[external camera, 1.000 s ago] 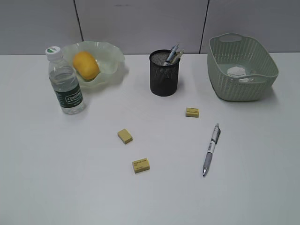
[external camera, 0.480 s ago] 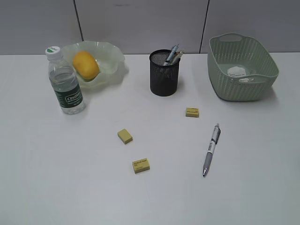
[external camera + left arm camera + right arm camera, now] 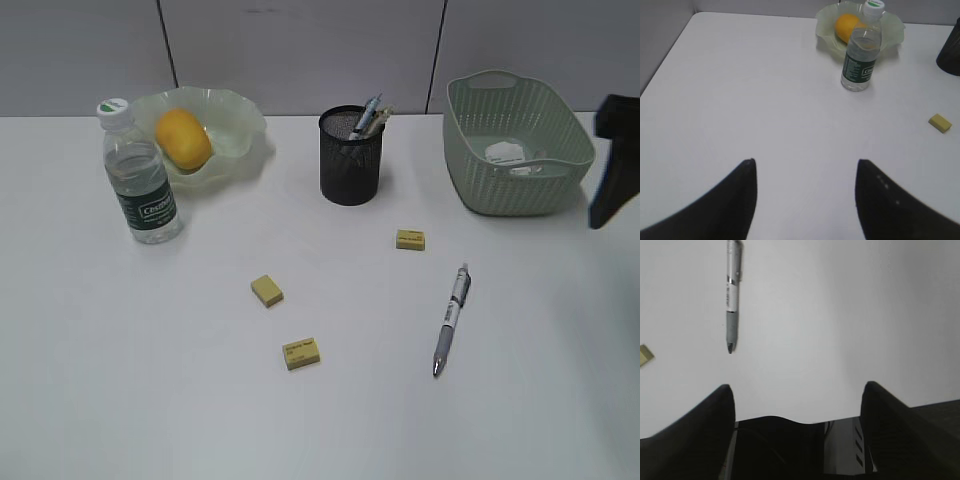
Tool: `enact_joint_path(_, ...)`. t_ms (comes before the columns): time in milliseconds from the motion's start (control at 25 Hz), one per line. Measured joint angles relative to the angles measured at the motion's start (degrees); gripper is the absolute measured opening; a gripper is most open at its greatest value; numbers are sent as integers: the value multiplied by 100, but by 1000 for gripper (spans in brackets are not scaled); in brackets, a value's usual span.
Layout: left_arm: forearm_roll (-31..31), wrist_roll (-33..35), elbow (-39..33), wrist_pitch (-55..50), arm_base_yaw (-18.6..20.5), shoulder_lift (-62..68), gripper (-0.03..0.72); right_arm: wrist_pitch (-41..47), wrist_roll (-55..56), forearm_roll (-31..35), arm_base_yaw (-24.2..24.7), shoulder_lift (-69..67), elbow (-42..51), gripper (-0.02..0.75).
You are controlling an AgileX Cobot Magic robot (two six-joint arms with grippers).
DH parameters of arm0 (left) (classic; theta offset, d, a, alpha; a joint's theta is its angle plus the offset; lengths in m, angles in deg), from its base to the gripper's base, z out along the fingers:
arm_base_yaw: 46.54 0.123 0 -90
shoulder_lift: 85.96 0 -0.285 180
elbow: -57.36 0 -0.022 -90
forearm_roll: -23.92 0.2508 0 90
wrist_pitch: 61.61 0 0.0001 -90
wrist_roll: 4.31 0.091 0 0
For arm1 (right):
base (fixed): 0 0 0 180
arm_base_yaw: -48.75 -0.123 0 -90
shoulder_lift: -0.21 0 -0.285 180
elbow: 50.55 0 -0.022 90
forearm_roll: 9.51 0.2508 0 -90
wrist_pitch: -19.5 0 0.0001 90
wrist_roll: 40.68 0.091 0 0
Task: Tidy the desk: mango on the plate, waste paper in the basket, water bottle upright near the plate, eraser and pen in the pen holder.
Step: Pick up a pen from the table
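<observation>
White desk (image 3: 150,400): 3 erasers (image 3: 302,352) and pen (image 3: 451,319) loose. Left gripper (image 3: 805,172) and right gripper (image 3: 797,395) both spread wide, empty; basket (image 3: 560,185) probably holds paper (image 3: 505,152).

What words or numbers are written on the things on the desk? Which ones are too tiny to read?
Water bottle label: white brand lettering, too blurred to read for sure.
Front eraser: small dark print, too small to read.
Eraser by the pen: tiny marks, unreadable.
Pen: small dark print, unreadable.
Cup, basket: no writing visible.
</observation>
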Motion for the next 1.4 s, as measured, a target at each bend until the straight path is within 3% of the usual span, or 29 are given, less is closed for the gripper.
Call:
enact_joint_path(160, 0, 0, 0, 0, 0, 0, 469, -459, 464, 73, -581, -809, -208, 614)
enact_joint_path(360, 0, 0, 0, 0, 0, 0, 467, -884, 673, 342, -876, -1776, -445, 604)
enact_joint_path(1000, 0, 0, 0, 0, 0, 0, 440, -2079, 1126, 293, -905, -3304, -556, 595)
enact_joint_path(1400, 0, 0, 0, 0, 0, 0, 428, -2110, 1226, 159, -989, -3849, -1055, 595)
